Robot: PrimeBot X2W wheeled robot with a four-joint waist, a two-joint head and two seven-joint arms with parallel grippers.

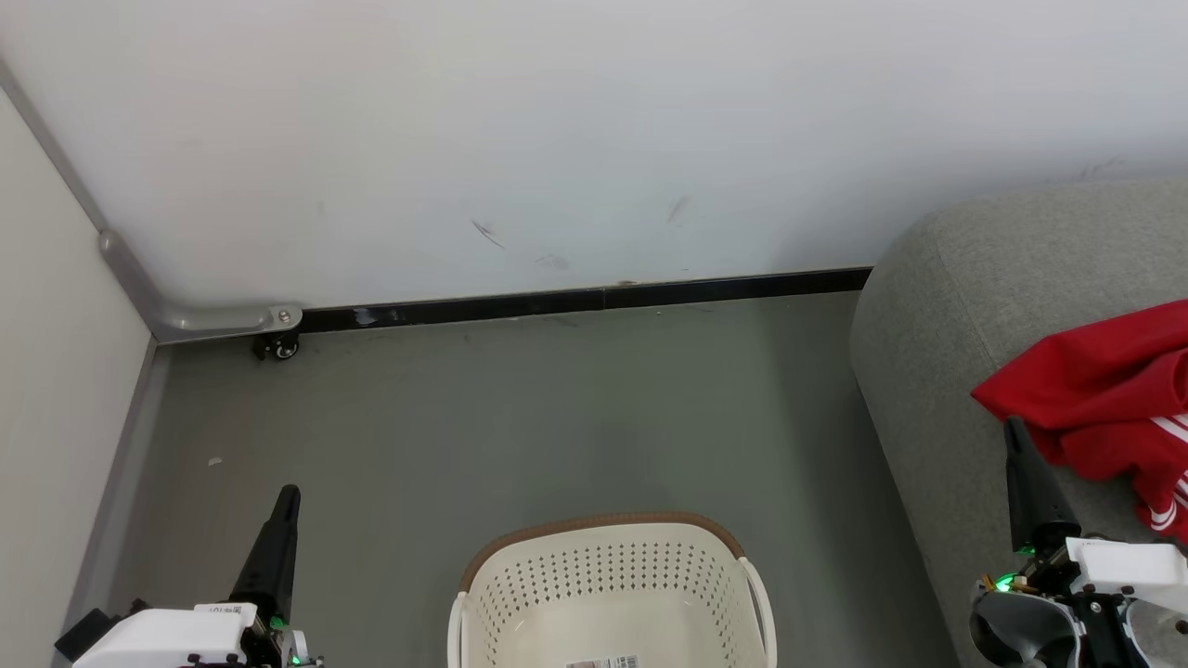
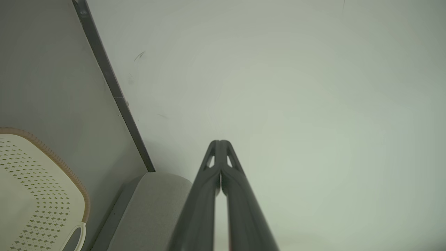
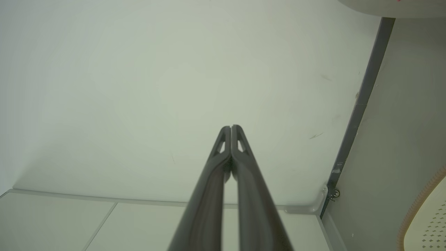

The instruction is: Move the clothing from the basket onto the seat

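The red clothing with white stripe trim lies bunched on the grey seat at the right edge of the head view. The cream basket with a brown rim stands on the floor at the bottom centre; the part of its inside that I see holds no fabric. My left gripper is shut and holds nothing, low at the left of the basket. Beside the clothing's near edge stands my right gripper, shut and holding nothing. In the wrist views both the left gripper and the right gripper have their fingertips pressed together.
A white wall with a black skirting strip runs behind the grey floor. A pale partition with a grey rail and a small caster closes the left side. The basket rim and the seat corner show in the left wrist view.
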